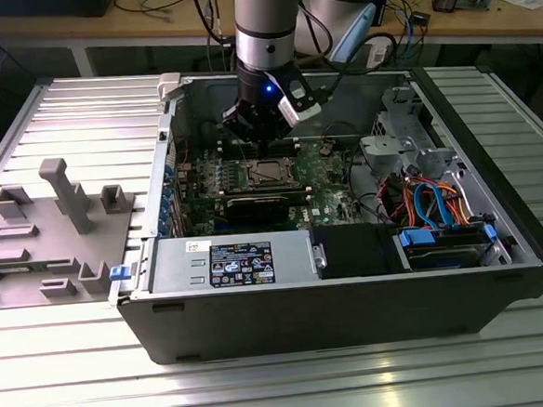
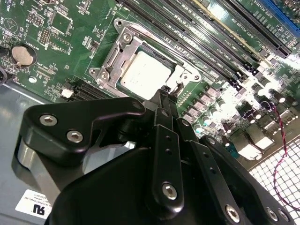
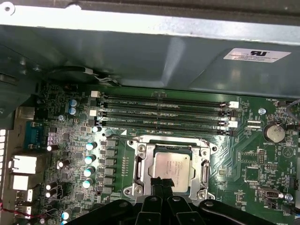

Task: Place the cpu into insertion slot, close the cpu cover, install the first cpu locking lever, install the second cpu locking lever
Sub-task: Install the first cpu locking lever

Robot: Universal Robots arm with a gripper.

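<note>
Exterior view: hand (image 1: 260, 137) hangs low over the insertion slot (image 1: 271, 173) inside the open PC case (image 1: 352, 291).

Second wrist view: cpu (image 2: 146, 75) sits seated, cpu cover (image 2: 123, 46) framing it, seemingly down.

First wrist view: fingertips (image 3: 161, 183) pressed together at the cover's edge, holding nothing.

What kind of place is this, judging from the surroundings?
Probably a robotics lab or workshop: an open computer case sits on a ribbed aluminium table, with a cluttered wooden workbench and cables behind.
</note>
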